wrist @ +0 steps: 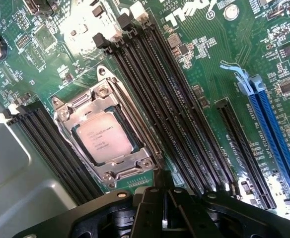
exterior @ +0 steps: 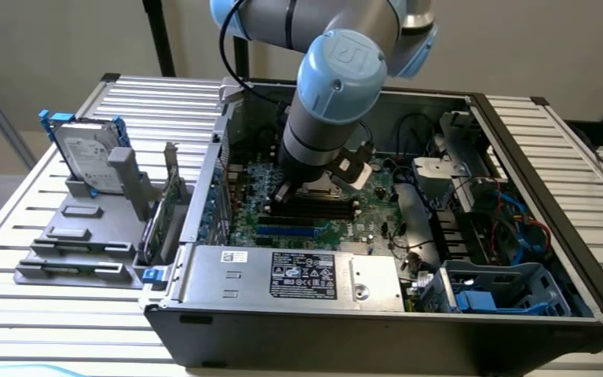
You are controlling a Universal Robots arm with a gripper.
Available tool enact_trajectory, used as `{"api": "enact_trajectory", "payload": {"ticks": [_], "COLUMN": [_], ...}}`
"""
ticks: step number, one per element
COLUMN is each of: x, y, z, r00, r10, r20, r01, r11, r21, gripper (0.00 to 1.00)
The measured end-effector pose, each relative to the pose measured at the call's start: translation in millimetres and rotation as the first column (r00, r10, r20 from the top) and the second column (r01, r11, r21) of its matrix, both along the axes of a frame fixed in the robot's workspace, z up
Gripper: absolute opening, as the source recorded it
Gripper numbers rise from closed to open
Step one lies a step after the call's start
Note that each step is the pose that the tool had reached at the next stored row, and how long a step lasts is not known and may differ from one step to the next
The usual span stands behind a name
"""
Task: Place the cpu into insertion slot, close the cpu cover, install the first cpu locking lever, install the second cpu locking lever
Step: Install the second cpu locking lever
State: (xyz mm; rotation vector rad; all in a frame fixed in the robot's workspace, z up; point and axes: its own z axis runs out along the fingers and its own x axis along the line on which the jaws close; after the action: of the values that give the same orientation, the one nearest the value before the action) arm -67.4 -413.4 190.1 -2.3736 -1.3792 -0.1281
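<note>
An open black computer tower case (exterior: 385, 334) lies on a ribbed silvery metal table (exterior: 60, 302). Inside it, a green circuit board (wrist: 209, 69) carries long narrow black memory slots (wrist: 155, 94) and a blue expansion slot (wrist: 276, 136). A large grey labelled power-supply box (exterior: 291, 275) sits along the case's near wall. Beside the case (toward the exterior view's left) a silvery hard drive (exterior: 84, 153) stands upright in a grey holder (exterior: 82, 243).
</note>
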Motion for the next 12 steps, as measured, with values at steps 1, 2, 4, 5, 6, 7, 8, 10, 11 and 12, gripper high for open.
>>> {"api": "enact_trajectory", "payload": {"ticks": [1,2,4,5,6,7,8,10,11,12], "x": [0.0,0.0,0.0,0.0,0.0,-0.1,-0.1,-0.2,-0.2,-0.2], "y": [0.1,0.1,0.2,0.2,0.2,0.2,0.2,0.2,0.2,0.2], "z": [-0.3,-0.6,-1.3,-1.5,-1.7,-1.9,-2.1,-2.3,-2.3,-2.2], "r00": [1.0000,1.0000,1.0000,1.0000,1.0000,1.0000,1.0000,1.0000,1.0000,1.0000], "r10": [0.000,0.000,0.000,0.000,0.000,0.000,0.000,0.000,0.000,0.000], "r20": [0.0000,0.0000,0.0004,0.0008,0.0013,0.0019,0.0027,0.0046,0.0057,0.0067], "r01": [0.000,0.000,0.000,0.000,0.000,0.000,0.000,0.000,0.000,0.000], "r11": [1.0000,1.0000,1.0000,1.0000,1.0000,1.0000,1.0000,1.0000,1.0000,0.9999], "r21": [0.0000,-0.0001,-0.0001,-0.0004,-0.0009,-0.0017,-0.0028,-0.0064,-0.0092,-0.0124], "gripper": [0.11,0.11,0.11,0.11,0.11,0.11,0.11,0.11,0.11,0.11]}}
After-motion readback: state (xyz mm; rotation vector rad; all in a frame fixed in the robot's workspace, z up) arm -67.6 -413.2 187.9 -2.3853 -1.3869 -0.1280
